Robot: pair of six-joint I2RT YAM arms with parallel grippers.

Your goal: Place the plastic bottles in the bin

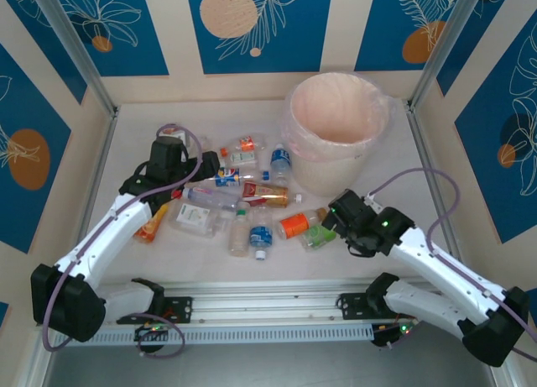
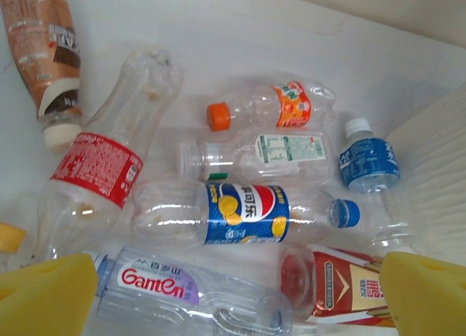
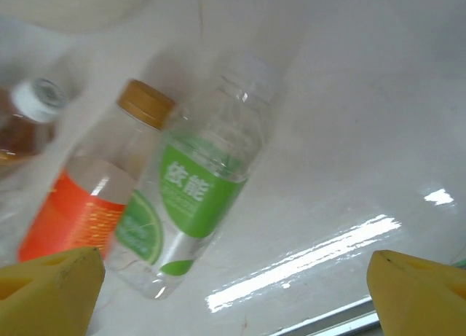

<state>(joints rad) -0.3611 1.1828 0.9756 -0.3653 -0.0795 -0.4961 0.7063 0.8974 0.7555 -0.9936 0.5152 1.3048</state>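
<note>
- Small clear crumpled plastic bottles [image 1: 262,194] strewn over white counter [image 1: 210,261], left of and nearer than large round cream-white lined bin [image 1: 327,173].
- Probably light, thin-walled and slippery, denting under squeeze; best gripped across the labelled middle.
- Readable: "Ganten" bottle [image 2: 156,281], blue Pepsi-logo bottle [image 2: 244,213], green "依能" bottle [image 3: 196,197].
- Spread wide and empty: left end effector [image 2: 233,292], right end effector [image 3: 233,292].

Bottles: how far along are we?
Done: nothing; the bin looks empty as far as its inside is visible. In hand: nothing; the left end effector hangs open over the bottles, the right end effector open above the green-label bottle. Left: all of them, about a dozen on the table.
</note>
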